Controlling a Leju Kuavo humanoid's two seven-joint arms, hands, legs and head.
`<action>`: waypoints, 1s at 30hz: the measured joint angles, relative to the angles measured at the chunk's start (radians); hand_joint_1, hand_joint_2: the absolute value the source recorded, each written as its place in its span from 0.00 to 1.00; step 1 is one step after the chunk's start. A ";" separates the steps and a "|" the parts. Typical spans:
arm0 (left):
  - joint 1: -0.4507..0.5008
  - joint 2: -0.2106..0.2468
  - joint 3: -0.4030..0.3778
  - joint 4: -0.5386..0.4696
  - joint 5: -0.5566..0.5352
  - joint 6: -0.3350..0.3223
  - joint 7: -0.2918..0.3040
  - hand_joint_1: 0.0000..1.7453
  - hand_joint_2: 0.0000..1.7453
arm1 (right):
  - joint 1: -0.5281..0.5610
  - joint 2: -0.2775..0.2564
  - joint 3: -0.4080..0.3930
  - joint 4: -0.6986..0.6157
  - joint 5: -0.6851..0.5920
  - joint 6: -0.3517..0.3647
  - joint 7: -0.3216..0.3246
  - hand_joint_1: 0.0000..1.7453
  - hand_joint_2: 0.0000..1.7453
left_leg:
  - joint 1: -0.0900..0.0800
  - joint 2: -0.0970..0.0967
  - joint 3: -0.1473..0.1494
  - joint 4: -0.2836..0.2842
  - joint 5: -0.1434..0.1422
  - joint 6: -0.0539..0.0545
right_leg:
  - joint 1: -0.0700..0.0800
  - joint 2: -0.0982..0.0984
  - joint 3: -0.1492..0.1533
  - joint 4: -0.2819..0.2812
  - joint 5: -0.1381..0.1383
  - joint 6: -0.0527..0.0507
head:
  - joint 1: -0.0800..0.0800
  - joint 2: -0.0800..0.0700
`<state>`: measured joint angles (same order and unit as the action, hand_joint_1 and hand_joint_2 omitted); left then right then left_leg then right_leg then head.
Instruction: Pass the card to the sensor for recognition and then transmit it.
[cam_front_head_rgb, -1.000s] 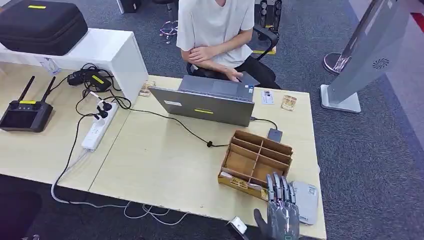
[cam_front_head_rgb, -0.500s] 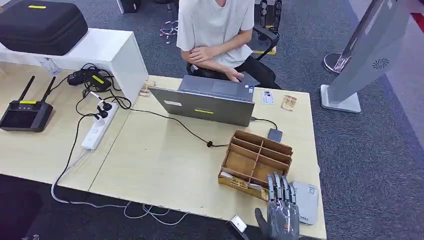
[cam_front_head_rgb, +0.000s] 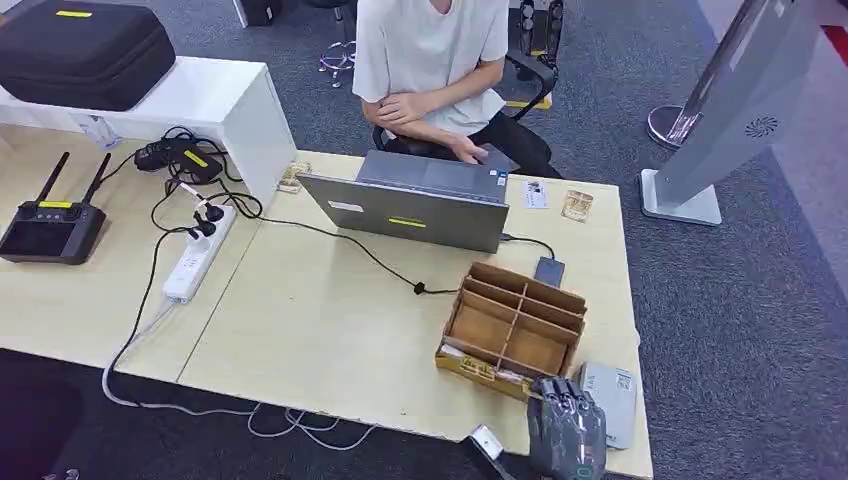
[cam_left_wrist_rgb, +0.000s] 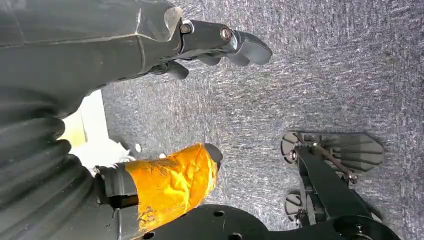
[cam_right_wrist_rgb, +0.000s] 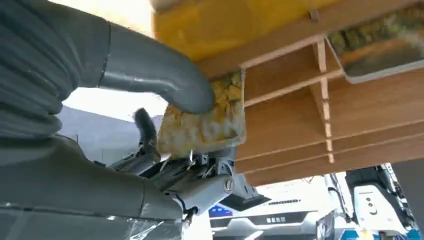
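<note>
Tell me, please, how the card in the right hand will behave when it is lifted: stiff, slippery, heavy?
The card looks thin and flat, so probably light and fairly stiff. Its glossy face may slip between the right hand's thumb and fingers.

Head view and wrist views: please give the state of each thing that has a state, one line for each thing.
card: pinched by the right hand, at the organizer's near edge
right hand: holds the card
left hand: holds nothing, fingers apart, over the carpet
wooden organizer: open on top
laptop: lid open
black case: closed
</note>
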<state>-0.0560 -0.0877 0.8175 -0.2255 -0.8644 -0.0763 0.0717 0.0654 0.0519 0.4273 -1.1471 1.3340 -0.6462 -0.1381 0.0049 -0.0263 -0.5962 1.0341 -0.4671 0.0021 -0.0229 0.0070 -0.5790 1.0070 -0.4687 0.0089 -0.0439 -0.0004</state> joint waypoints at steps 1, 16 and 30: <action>0.000 0.000 0.000 0.000 0.000 0.000 0.000 0.00 1.00 | 0.000 0.000 -0.001 0.000 0.000 0.000 0.000 1.00 1.00 | 0.000 0.000 0.000 0.000 0.000 0.000 | 0.000 0.000 0.000 0.000 0.000 0.000 | 0.000 0.000; 0.000 0.000 0.009 0.000 -0.006 0.001 -0.003 0.00 1.00 | 0.001 0.000 -0.037 0.000 -0.021 0.000 -0.018 1.00 1.00 | 0.000 0.000 0.000 0.000 0.000 0.000 | 0.000 0.000 0.000 0.000 0.000 0.000 | 0.000 0.000; -0.001 0.002 0.025 0.000 -0.041 0.012 -0.046 0.00 1.00 | -0.017 0.059 -0.198 -0.157 -0.249 0.252 -0.237 1.00 1.00 | 0.000 0.001 0.000 0.000 0.001 -0.001 | 0.000 0.002 -0.001 0.001 0.001 -0.001 | -0.001 0.000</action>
<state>-0.0570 -0.0858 0.8427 -0.2255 -0.9057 -0.0641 0.0260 0.0480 0.1107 0.2289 -1.3040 1.0852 -0.3939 -0.3750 0.0048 -0.0253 -0.5966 1.0342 -0.4664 0.0011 -0.0230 0.0085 -0.5797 1.0078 -0.4676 0.0081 -0.0446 -0.0004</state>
